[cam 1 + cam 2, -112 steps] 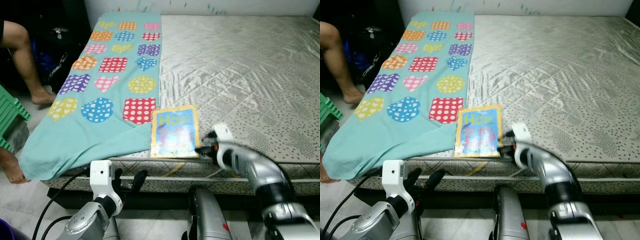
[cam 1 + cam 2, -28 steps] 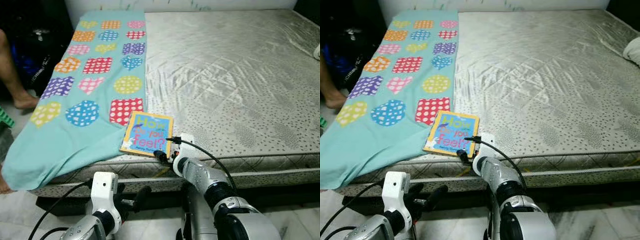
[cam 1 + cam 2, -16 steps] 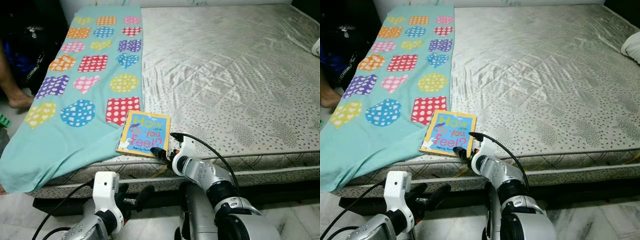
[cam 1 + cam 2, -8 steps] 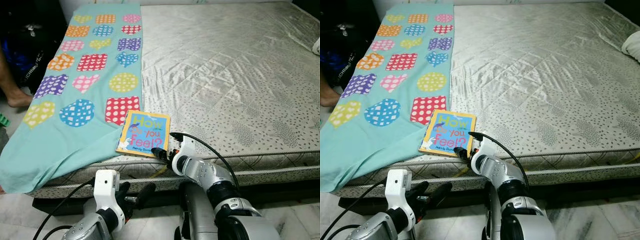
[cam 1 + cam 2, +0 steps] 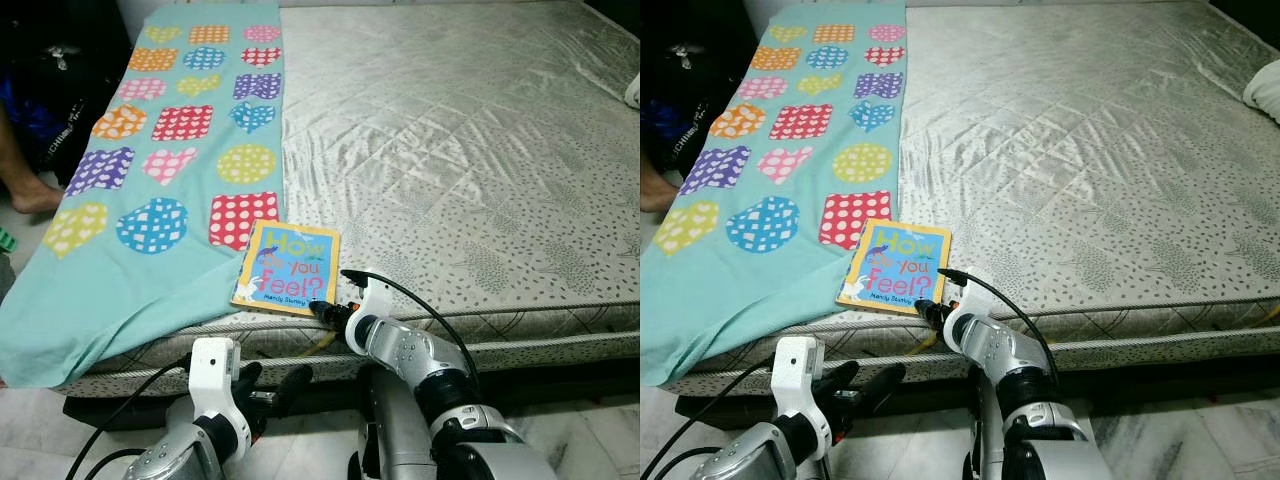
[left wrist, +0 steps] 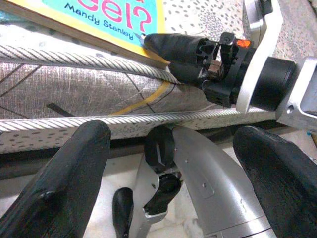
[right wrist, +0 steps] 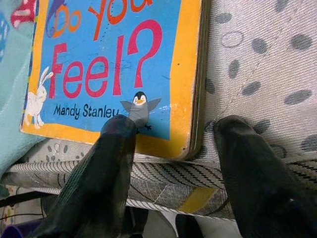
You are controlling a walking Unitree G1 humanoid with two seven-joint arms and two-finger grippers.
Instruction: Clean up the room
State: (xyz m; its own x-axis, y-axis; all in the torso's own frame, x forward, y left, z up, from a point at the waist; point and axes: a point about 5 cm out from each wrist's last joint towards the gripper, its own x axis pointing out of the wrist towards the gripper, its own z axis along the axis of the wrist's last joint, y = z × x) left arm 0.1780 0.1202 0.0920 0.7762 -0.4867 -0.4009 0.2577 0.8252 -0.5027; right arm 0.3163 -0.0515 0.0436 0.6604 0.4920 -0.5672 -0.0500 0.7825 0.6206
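Right wrist view: book (image 7: 117, 69) corner between open right tool (image 7: 173, 163) fingers.

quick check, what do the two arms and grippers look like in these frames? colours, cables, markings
Both arms are silver metal with black joint sections. The left gripper has two long, rounded matte-black fingers and a white wrist block, with a black cable trailing. The right gripper has the same black fingers, a white bracket, a small orange-red mark and a looping black cable.

Yellow-bordered blue board book (image 5: 287, 266), closed, cover up, flat at mattress (image 5: 480, 180) front edge, beside teal patterned cloth (image 5: 150, 180)
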